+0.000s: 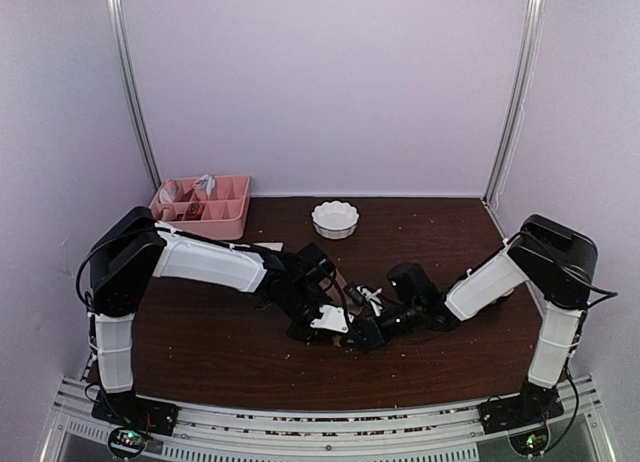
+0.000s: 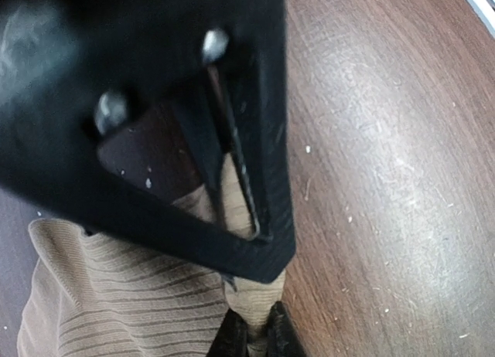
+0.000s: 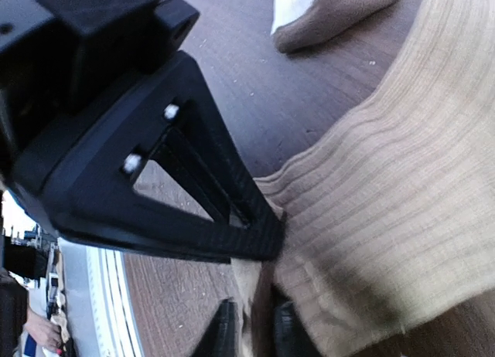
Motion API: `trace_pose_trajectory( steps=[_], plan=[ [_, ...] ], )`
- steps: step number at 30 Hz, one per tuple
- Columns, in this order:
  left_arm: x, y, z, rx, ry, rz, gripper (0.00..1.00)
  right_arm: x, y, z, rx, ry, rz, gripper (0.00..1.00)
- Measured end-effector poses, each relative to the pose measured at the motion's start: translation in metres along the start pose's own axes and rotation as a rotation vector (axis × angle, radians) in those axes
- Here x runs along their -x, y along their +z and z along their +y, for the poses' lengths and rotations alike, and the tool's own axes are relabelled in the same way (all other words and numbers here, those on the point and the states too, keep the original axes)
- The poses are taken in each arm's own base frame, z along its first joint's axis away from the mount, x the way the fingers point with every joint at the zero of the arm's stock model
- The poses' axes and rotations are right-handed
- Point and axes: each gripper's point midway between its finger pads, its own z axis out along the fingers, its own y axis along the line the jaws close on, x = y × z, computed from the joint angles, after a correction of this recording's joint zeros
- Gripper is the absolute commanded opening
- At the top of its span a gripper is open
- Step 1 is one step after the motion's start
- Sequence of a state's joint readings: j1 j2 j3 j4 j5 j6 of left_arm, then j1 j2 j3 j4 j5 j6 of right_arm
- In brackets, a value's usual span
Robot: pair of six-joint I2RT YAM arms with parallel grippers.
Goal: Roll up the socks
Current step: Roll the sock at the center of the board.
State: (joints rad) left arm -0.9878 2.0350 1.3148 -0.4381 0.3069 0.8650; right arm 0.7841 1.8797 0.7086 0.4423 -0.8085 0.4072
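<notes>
– Toward the arm bases from the white bowl (image 1: 335,220), well apart from it, what do the two tools hold?
– One tan sock (image 2: 139,295). The left tool (image 2: 254,335) stands all but closed, with a fold of the ribbed edge pinched between its tips. The right tool (image 3: 251,330) shows a narrow gap, likewise filled with that sock's fabric.
– Which way does the sock run?
– Its body spreads sideways from both tools across the tabletop (image 2: 387,179). From above, its long axis hides under the arms. Both arms are equally near.
– And the other sock?
– The patched sock (image 3: 332,9) lies just beside the tan one, in neither tool. Neither sock is in the bowl. Left of the bowl, a pink tray (image 1: 205,207) holds items too small to name.
</notes>
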Motion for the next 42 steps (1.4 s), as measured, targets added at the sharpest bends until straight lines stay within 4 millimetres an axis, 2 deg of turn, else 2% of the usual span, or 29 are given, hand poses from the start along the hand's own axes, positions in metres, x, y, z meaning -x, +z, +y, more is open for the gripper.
trace_pose_trajectory(
  steps=[3,7,12,13,14,15,22,27,29,32,35,39,42],
  plan=[
    [0.0,-0.001,0.001,-0.042,-0.032,-0.005,0.03,0.0,-0.008,0.001,-0.023,-0.009,-0.017,0.32],
    [-0.002,-0.003,0.0,-0.117,-0.098,-0.028,0.03,-0.004,-0.021,-0.005,-0.092,-0.02,-0.053,0.36],
    [-0.008,-0.011,-0.016,-0.235,-0.177,-0.026,0.03,-0.007,-0.045,-0.014,-0.206,-0.044,-0.131,0.4],
    [-0.009,-0.012,-0.02,-0.264,-0.196,-0.026,0.03,-0.007,-0.051,-0.014,-0.226,-0.059,-0.154,0.45],
    [-0.008,-0.012,-0.023,-0.29,-0.212,-0.029,0.03,-0.005,-0.058,-0.014,-0.253,-0.082,-0.186,0.8],
    [-0.008,-0.013,-0.026,-0.315,-0.227,-0.032,0.03,-0.003,-0.063,-0.013,-0.27,-0.101,-0.21,0.98],
    [-0.007,-0.014,-0.038,-0.46,-0.346,-0.048,0.05,0.022,-0.102,-0.008,-0.462,-0.253,-0.406,1.0],
    [-0.012,-0.016,-0.037,-0.533,-0.45,-0.072,0.06,0.036,-0.144,-0.017,-0.59,-0.162,-0.608,1.0],
    [-0.016,-0.017,-0.037,-0.553,-0.487,-0.079,0.06,0.035,-0.153,-0.019,-0.592,-0.136,-0.663,1.0],
    [-0.017,-0.018,-0.038,-0.574,-0.522,-0.083,0.07,0.029,-0.146,-0.025,-0.584,-0.14,-0.639,1.0],
    [-0.017,-0.017,-0.038,-0.588,-0.547,-0.084,0.08,0.023,-0.122,-0.022,-0.57,-0.202,-0.55,1.0],
    [-0.018,-0.016,-0.037,-0.612,-0.593,-0.076,0.09,-0.003,-0.092,-0.003,-0.527,-0.375,-0.447,1.0],
    [-0.019,-0.016,-0.036,-0.629,-0.63,-0.072,0.11,-0.023,-0.075,0.012,-0.496,-0.509,-0.375,0.95]
  ],
)
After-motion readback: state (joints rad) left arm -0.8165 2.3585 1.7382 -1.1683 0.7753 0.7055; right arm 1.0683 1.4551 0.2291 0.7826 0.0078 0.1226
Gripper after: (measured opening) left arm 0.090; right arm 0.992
